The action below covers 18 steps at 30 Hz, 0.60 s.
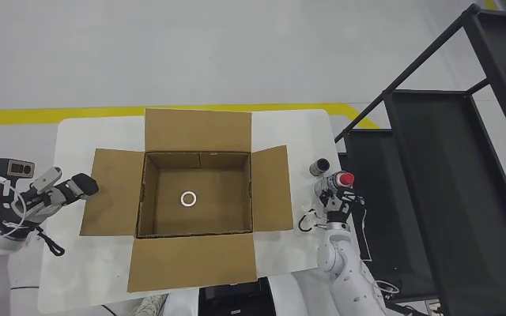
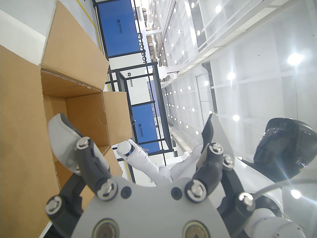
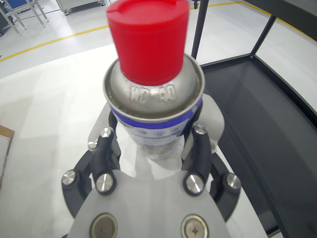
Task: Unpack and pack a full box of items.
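black rack [image 1: 427, 158] beside red-capped can [image 1: 345, 180]

Open cardboard box [image 1: 223, 212] mid-table, white ring [image 1: 189, 199] inside; red-capped spray can [image 1: 344, 181] upright near its right flap

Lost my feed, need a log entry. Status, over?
Left gripper open, beside box. Right gripper closing on spray can, right of box. Ring inside box. Small cylinder close by can.
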Available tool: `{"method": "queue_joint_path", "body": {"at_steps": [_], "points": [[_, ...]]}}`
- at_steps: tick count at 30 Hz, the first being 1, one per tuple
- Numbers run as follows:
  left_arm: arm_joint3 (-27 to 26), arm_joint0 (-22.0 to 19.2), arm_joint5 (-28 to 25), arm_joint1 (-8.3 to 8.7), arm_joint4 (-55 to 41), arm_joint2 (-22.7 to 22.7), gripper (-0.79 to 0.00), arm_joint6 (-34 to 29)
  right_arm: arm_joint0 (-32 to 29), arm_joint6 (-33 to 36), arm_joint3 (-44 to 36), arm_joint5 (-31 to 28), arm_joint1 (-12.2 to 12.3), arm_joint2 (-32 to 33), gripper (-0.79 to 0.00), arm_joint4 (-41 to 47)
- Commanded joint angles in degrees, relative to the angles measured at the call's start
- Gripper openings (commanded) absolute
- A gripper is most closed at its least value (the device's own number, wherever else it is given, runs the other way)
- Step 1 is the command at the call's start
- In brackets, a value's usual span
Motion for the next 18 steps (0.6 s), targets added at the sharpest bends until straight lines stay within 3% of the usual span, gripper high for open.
{"method": "queue_joint_path", "body": {"at_steps": [1, 9, 18], "points": [[0.0, 0.0, 0.0, 0.00, 0.0, 0.0, 0.000, 0.0, 0.1, -0.2, 0.2, 0.1, 0.0, 0.2, -0.785, 0.5], [0.0, 0.0, 0.0, 0.00, 0.0, 0.0, 0.000, 0.0, -2.9, -2.3, -5.8, 0.5, 0.1, 1.1, -0.785, 0.5], [0.0, 0.0, 0.0, 0.00, 0.0, 0.0, 0.000, 0.0, -14.4, -4.1, -29.6, -5.0, 0.1, 1.2, -0.785, 4.6]]}}
